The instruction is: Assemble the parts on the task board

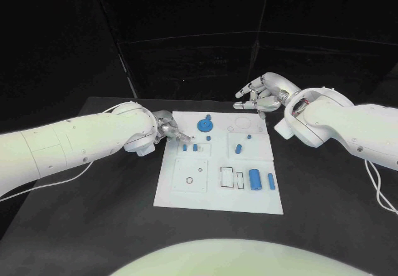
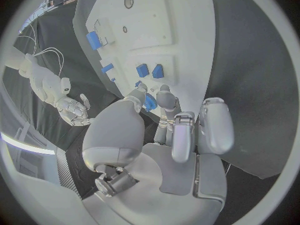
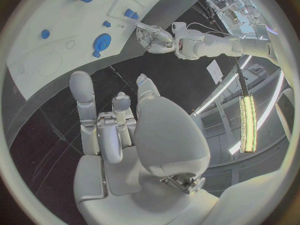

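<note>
Nearest the head camera, the near edge of the black desk [image 1: 99,230] is seen, matte and bare in front of the task board [image 1: 219,198]; the room behind is dark. At the middle of the desk the task board is laid flat, a white rectangular plate with outlined recesses and small holes. On the task board, blue parts are counted as follows: one round gear-like disc [image 1: 205,124] near the far edge, two small pegs [image 1: 209,138] just beside it, two small blocks [image 1: 190,148] side by side near the left edge, one short cylinder [image 1: 238,149] and one tiny stud [image 1: 247,137] towards the middle, and, at the near right, one flat rectangular piece [image 1: 255,179] beside one long cylinder [image 1: 270,181]. Two hands are present. The left hand [image 1: 168,130] is held over the far left edge of the task board, its fingertips [image 2: 164,96] drawn together just above the two small blocks; whether anything is pinched cannot be told. The right hand [image 1: 260,95] is held above the desk beyond the far right corner of the task board, released, with fingers apart and nothing grasped.
</note>
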`<action>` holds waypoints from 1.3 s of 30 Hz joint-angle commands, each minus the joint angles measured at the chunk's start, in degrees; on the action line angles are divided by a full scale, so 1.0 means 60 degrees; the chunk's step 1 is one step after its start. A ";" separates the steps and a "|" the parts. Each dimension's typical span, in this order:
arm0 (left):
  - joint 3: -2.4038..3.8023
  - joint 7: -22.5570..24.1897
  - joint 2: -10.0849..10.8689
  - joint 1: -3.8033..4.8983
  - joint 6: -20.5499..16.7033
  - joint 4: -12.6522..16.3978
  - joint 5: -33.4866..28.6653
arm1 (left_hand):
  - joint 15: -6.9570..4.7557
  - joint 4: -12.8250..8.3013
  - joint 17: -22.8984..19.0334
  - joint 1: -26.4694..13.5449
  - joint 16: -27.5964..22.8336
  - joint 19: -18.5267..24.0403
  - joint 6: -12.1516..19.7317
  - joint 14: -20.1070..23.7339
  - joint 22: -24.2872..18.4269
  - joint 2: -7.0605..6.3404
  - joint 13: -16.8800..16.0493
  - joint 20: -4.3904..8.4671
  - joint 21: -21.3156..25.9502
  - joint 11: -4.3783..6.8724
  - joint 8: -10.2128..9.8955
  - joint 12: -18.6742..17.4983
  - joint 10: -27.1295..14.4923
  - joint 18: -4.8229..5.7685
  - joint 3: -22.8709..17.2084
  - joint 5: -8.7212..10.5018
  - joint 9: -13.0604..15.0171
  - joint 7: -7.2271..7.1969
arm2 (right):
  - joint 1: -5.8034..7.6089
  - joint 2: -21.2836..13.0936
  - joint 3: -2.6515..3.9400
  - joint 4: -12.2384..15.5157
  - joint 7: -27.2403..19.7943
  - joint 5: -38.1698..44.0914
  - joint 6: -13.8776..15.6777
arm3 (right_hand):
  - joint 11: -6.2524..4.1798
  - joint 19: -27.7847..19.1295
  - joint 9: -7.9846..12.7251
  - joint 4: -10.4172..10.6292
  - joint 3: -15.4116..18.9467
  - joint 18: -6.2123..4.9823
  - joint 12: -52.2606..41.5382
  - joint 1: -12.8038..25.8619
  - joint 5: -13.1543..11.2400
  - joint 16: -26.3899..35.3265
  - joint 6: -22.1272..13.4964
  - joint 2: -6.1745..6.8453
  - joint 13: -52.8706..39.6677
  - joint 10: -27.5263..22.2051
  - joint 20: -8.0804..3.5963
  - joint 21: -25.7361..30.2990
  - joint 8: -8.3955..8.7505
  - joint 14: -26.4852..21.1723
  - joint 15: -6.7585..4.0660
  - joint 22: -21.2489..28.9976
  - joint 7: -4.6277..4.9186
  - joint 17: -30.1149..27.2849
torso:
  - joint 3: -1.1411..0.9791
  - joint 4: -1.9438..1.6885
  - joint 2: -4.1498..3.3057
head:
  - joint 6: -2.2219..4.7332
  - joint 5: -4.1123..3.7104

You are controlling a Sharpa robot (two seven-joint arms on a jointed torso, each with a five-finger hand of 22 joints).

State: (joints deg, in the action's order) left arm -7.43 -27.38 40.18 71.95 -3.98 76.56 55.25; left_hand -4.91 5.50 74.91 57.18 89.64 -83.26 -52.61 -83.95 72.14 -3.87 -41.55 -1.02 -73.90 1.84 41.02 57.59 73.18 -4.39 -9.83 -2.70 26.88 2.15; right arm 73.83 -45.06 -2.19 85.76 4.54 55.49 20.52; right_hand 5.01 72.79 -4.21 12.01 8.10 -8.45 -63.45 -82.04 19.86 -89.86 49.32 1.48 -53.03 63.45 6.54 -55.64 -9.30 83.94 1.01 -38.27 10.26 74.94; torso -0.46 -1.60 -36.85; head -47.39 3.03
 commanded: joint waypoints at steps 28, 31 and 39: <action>-0.0080 0.5969 -0.0905 -0.0019 -0.1835 -0.0983 0.1114 | 0.0910 -0.2090 -0.4606 0.3726 -0.5234 0.2820 0.0702 0.1941 -0.5701 0.0165 0.4482 -0.0861 0.6362 -0.1197 -0.3589 -0.5010 -0.3460 -0.1013 -0.0669 -0.0030 -0.2654 0.1135 | 0.0010 0.0093 -0.0002 -0.0085 -0.0114 -0.0077 -0.0026 | 0.0033 0.0045 0.0009 0.0080 0.0034 -0.0098 -0.0021 -0.0057 0.0048 -0.0023 -0.0090 0.0001 0.0033 -0.0079 -0.0007 0.0052 -0.0043 0.1010 -0.0018 0.0017 -0.0016 0.2510 | -0.0001 0.0017 -0.0012 | 0.0201 -0.0114; -0.0089 0.5953 -0.1066 -0.0035 -0.1769 -0.1160 0.1762 | 0.0947 -0.2135 -0.3936 0.3601 -0.4522 0.2543 0.0627 0.1468 -0.5707 0.0082 0.4827 -0.0897 0.6300 -0.1245 -0.3894 -0.5332 -0.3527 -0.1016 -0.0669 -0.0030 -0.2872 0.1151 | 0.0009 0.0110 -0.0004 -0.0101 -0.0117 -0.0078 -0.0019 | 0.0032 0.0043 0.0009 0.0080 0.0028 -0.0099 -0.0019 -0.0077 0.0055 -0.0023 -0.0090 -0.0012 0.0042 -0.0087 -0.0006 0.0062 -0.0046 0.1010 -0.0019 0.0028 -0.0017 0.2510 | 0.0001 0.0006 -0.0008 | 0.0211 -0.0116; -0.0094 0.5818 -0.1561 -0.0119 -0.1458 -0.1788 0.2599 | 0.0925 -0.2270 -0.2110 0.3435 -0.2740 0.1757 0.0189 0.0391 -0.5534 0.0024 0.5590 -0.0884 0.5911 -0.1255 -0.4433 -0.5938 -0.3302 -0.1007 -0.0720 -0.0020 -0.3269 0.1134 | 0.0008 0.0149 -0.0006 -0.0131 -0.0126 -0.0080 -0.0017 | 0.0031 0.0048 0.0008 0.0083 0.0022 -0.0098 -0.0020 -0.0089 0.0059 -0.0023 -0.0091 -0.0028 0.0045 -0.0089 -0.0006 0.0059 -0.0048 0.1010 -0.0019 0.0022 -0.0017 0.2510 | 0.0011 0.0007 -0.0008 | 0.0210 -0.0124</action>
State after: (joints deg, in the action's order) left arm -8.02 6.16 31.12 71.20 -13.40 66.24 65.76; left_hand 0.66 -7.84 61.41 78.23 72.48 -72.56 -51.26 -81.13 39.19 -3.69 -8.14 -6.32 -38.64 -5.64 14.51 22.10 53.09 -9.74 -14.15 -3.15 7.34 8.93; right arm 73.79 -44.22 -2.25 84.96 4.40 55.22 20.48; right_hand 5.23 72.79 -4.21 12.23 8.33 -8.45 -63.45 -82.04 19.86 -89.86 49.13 1.48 -52.83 63.24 6.54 -55.64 -9.30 83.94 1.01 -38.14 10.07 74.92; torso -0.43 -1.53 -36.90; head -46.14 2.30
